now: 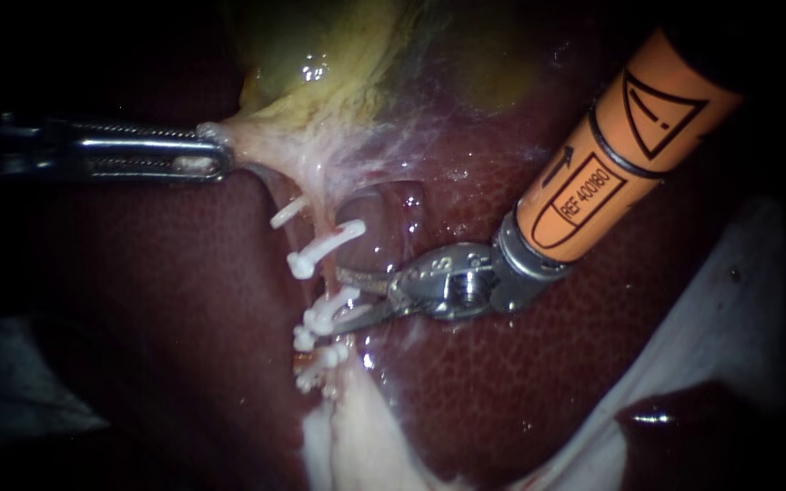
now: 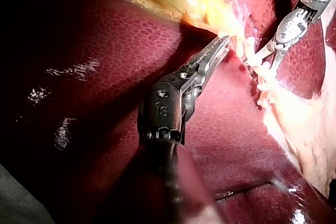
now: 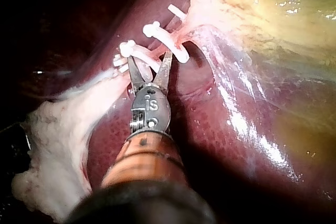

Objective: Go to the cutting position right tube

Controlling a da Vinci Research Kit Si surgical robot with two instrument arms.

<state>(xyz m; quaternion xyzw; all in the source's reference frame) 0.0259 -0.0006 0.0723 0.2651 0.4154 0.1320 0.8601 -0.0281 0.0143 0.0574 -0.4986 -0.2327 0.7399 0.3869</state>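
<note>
The gallbladder (image 1: 320, 77) is being clamped by the left instrument's end effector (image 1: 216, 150). The right instrument's end effector (image 1: 339, 296) is being held apart around a tube (image 1: 322, 273) between clips (image 1: 325, 244).

Light is falling only on the middle of the scene, glinting off the wet, dark red liver (image 1: 138, 300) that is filling most of the backdrop. Around it the edges are fading into blackness. A white sheet (image 1: 739, 300) is lying along the lower right, and a dim grey patch (image 1: 20, 400), too dark to identify, is showing at the lower left.
</note>
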